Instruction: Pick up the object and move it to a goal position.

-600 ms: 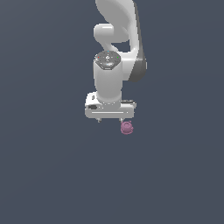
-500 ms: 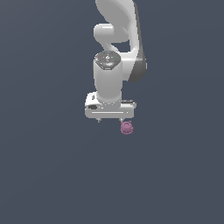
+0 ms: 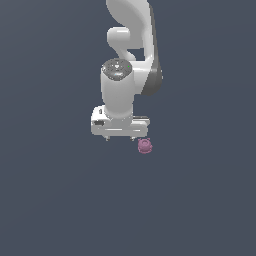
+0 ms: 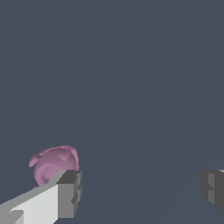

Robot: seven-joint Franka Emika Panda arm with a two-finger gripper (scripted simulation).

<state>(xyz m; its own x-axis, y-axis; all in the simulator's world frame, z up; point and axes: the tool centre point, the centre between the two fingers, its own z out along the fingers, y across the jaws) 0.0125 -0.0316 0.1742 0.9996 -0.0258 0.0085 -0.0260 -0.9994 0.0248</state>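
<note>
The white gripper [image 3: 120, 137] hangs from a smooth, glossy arm [image 3: 127, 60] over a plain slate-grey floor [image 3: 50, 200], its grey-padded fingers [image 4: 70, 192] spread wide with nothing between them. Toward the exterior view's right, just beside the gripper's end and outside one finger, sits the object [image 3: 145, 146] — a small mauve-pink lump, rounded and knobbly like a berry. No writing or labels can be read.

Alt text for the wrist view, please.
Small mauve-pink knobbly object sits just outside one grey fingertip of the open gripper, not between the fingers. The other fingertip shows at the frame's edge, over plain dark grey ground.
</note>
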